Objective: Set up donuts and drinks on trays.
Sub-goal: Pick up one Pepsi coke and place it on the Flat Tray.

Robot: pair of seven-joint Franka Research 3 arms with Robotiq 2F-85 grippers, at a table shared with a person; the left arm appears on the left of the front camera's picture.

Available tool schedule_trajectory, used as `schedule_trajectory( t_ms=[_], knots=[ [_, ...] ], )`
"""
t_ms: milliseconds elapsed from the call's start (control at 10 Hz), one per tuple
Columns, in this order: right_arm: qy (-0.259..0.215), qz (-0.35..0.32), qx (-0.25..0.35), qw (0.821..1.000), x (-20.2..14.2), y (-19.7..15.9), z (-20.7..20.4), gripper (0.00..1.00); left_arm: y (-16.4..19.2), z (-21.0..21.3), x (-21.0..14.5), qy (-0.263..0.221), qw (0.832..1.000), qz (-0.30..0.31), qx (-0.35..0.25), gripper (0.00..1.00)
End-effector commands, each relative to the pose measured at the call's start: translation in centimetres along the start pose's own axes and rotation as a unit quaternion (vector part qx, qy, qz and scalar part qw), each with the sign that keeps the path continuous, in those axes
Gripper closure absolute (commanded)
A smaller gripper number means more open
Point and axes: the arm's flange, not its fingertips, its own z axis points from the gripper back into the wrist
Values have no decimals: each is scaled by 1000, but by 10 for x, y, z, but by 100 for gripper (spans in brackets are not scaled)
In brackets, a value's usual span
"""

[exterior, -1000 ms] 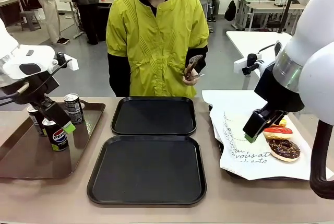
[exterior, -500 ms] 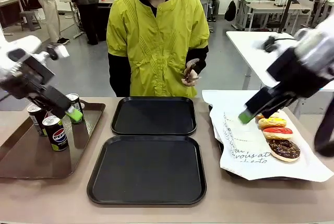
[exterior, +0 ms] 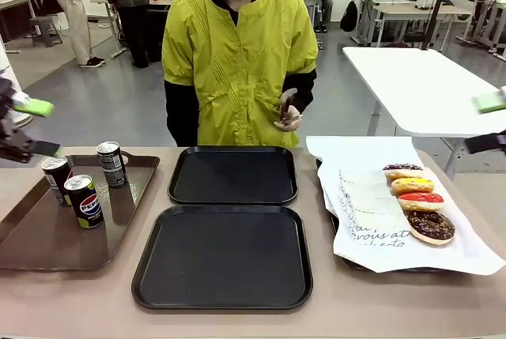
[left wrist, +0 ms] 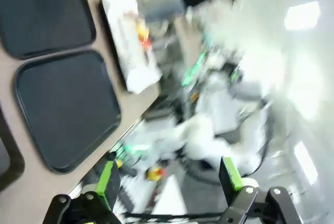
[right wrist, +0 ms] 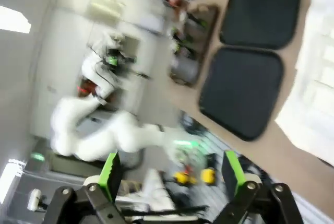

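Note:
Two black trays lie in the middle of the table, the far tray (exterior: 233, 175) and the near tray (exterior: 223, 258), both bare. Three Pepsi cans (exterior: 84, 201) stand on a brown tray (exterior: 39, 236) at the left. Several donuts (exterior: 421, 201) lie in a row on white paper at the right. My left gripper (exterior: 35, 127) hangs open at the picture's left edge, above and behind the cans, holding nothing. My right gripper (exterior: 489, 122) is open at the right edge, clear of the donuts. In the blurred left wrist view, the left gripper (left wrist: 169, 182) looks at both black trays (left wrist: 68, 109). The right gripper (right wrist: 172, 174) stands open too.
A person in a yellow-green jacket stands at the far side, one hand (exterior: 288, 110) holding a small utensil at the waist. The white paper (exterior: 371, 212) covers a tray at the right. A white table (exterior: 419, 86) stands behind it.
Both arms have pulled back and outward: the left gripper away from the cans toward the left edge, the right gripper up off the donuts toward the right edge. Nothing was taken.

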Motion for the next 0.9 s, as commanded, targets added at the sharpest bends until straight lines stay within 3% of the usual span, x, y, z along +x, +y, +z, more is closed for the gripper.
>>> schedule_trajectory(
  t_ms=[0, 300, 500, 800],
  knots=[
    [-97, -142, 90, 981, -75, -80, -12, 0, 36, 16, -27, -60, 994, 94, 1, 0],
    [-102, -166, 57, 979, -84, -124, 22, 0, 82, 36, -21, -57, 986, 148, 42, 0],
    [-94, -169, 29, 981, -83, -132, 33, 0, 111, 54, -26, -78, 981, 173, 36, 0],
    [-105, -171, 11, 980, -85, -133, 45, 0, 120, 85, -33, -88, 980, 177, 33, 0]
  ],
)
